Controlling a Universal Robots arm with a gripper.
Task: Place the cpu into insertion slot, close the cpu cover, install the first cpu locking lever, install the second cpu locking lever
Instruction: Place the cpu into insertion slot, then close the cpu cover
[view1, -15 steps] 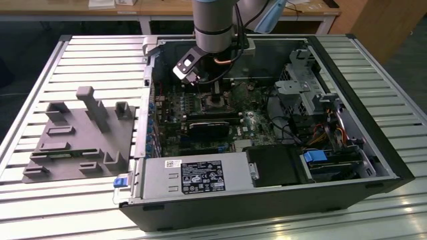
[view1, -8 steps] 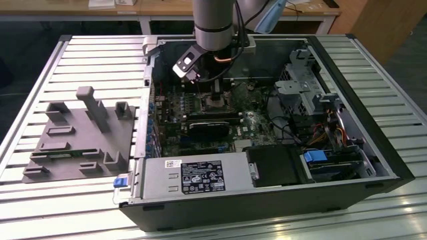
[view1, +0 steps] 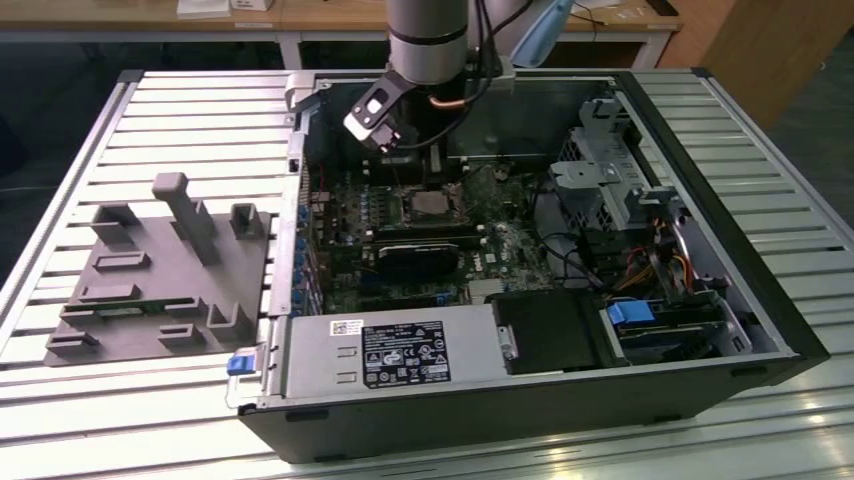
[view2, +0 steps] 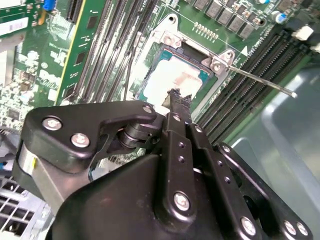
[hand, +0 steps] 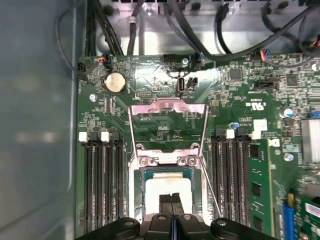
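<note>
On the exterior view's left, a grey moulded fixture with upright posts (view1: 160, 270) sits on the slatted metal counter (view1: 160, 110), well apart from the work and with a thin green circuit-board strip lying in its lower part. Next comes the open black computer case (view1: 534, 420), laid on its side so that the green circuit board (hand: 100, 115) faces up and the arm can reach in from above. Near the middle of that board, between 2 banks of long black memory slots (hand: 102, 185), lies the square insertion slot with its silver metal rim (hand: 134, 195). The cpu, a flat square chip with a dull silver-grey top smeared whitish (hand: 167, 186), is already seated in it. The black gripper (view2: 176, 97) hangs right over the chip with its 2 fingers pressed together and nothing between them; I cannot tell whether the tips touch the metal. The cpu cover, a thin silver frame with a cut-out middle (hand: 167, 104), is tilted back on its hinge beyond the slot, which leaves the chip bare. A thin silver wire lever (view2: 260, 80) juts out unlatched beside the slot, probably to free that cover. Farther toward the exterior view's right stands a grey metal drive cage (view1: 601, 170).
</note>
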